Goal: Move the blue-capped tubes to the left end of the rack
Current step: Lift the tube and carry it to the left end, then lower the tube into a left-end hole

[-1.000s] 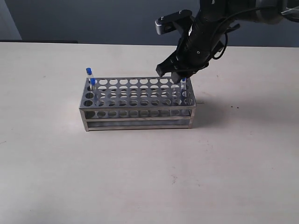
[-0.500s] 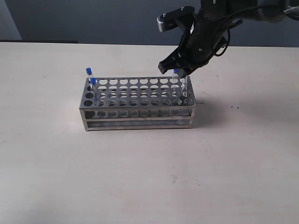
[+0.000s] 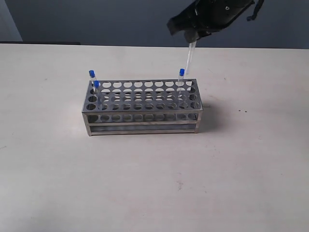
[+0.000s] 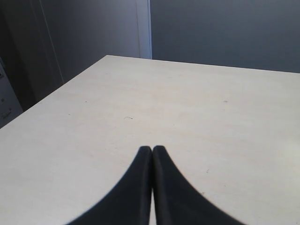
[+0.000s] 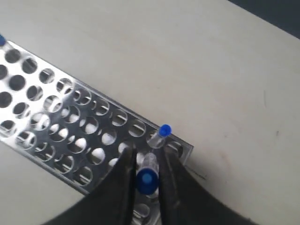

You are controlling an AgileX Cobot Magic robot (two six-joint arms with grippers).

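The metal rack (image 3: 142, 106) stands mid-table. Two blue-capped tubes (image 3: 94, 84) sit in holes at its left end. A third blue-capped tube (image 3: 181, 77) stands in the back row near the right end, also seen from the right wrist (image 5: 161, 133). My right gripper (image 5: 146, 161) is shut on a fourth blue-capped tube (image 5: 146, 177), lifted clear above the rack's right end; its glass body (image 3: 189, 55) hangs below the gripper (image 3: 193, 36). My left gripper (image 4: 152, 150) is shut on nothing, above bare table away from the rack.
The pale table (image 3: 154, 183) spreads around the rack on all sides. A dark wall (image 3: 96, 19) runs behind the table's far edge. Most rack holes between the two ends hold nothing.
The right gripper rose from the rack's right end with one tube in its jaws, pulling it fully out of its hole. The other three tubes stayed put.
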